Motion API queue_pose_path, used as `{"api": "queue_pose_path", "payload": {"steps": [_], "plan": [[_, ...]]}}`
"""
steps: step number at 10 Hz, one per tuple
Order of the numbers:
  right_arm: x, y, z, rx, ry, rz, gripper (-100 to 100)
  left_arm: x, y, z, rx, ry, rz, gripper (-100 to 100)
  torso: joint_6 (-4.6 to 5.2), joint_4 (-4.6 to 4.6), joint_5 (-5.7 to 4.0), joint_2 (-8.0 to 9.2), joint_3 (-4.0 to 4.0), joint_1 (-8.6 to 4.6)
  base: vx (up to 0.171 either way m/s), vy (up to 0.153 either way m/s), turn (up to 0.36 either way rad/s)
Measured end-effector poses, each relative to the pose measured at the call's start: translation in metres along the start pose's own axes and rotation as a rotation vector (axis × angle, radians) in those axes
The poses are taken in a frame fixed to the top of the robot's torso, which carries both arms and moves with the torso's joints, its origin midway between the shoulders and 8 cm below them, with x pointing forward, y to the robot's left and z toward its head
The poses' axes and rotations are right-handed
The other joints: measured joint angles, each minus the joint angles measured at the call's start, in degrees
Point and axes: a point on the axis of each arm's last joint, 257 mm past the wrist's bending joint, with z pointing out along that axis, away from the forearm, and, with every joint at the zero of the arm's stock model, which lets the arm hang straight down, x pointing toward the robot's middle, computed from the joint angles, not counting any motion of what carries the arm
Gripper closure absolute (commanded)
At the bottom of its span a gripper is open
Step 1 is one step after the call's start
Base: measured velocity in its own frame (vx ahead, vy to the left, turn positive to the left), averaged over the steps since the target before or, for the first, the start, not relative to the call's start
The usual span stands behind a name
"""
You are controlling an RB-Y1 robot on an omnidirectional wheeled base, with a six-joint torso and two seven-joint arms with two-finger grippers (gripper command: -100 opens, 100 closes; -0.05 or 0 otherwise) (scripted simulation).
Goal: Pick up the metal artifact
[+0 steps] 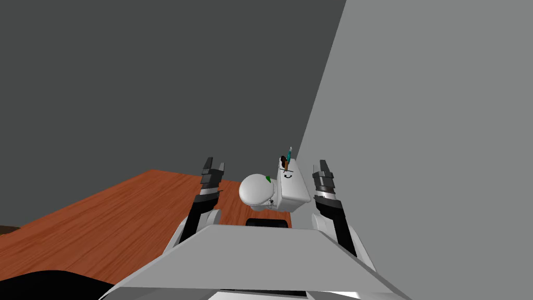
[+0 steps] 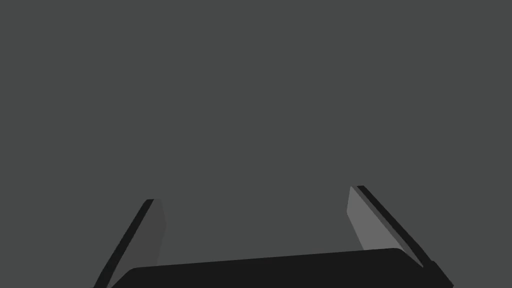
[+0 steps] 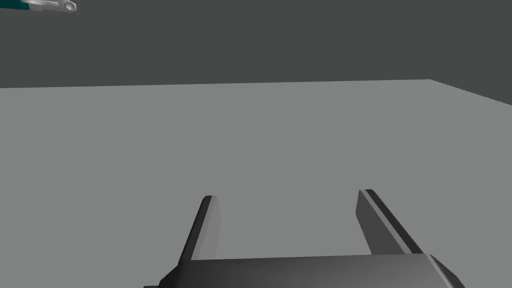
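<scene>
You are at the very start of this pick: nothing has been gripped and nothing has been lifted. Your left claw (image 1: 215,162) is raised at one side of the toilet, with its fingers spread and nothing between them. Your right claw (image 1: 326,165) is raised at the other side, likewise spread wide and empty. Between the two, on the floor near the lighter wall, a white toilet (image 1: 295,191) stands with its tank and rounded lid in view. A few thin things rise from the top of the tank. One of them is a teal-handled tool (image 1: 289,154) with a silvery tip, and that is the likeliest metal artifact, though it is too small for you to be sure. The right wrist view catches the tool's pale metal end off to the side of the claw, not between the fingers, so neither claw is lined up on it. By this reading everything is left to do: you have to bring a claw over the tank, set its fingers either side of the tool, close on it and draw it up and out.
</scene>
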Motion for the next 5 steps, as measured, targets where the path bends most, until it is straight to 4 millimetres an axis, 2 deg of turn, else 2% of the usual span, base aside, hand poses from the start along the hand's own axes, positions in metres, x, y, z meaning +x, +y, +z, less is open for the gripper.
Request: {"api": "queue_pose_path", "payload": {"steps": [2, 5], "plan": [[0.003, -0.006, -0.001, 0.011, 0.041, -0.040, -100, 0.000, 0.000, 0.000, 0.000, 0.000, 0.000, 0, -0.02, 0.00, 0.01, -0.01, -0.01, 0.04, 0.003, 0.023, 0.124], [0.003, -0.025, -0.006, 0.049, 0.116, -0.136, -100, 0.000, 0.000, 0.000, 0.000, 0.000, 0.000, 0, -0.02, 0.00, 0.02, -0.02, -0.01, 0.11, 0.005, 0.038, 0.169]]}}
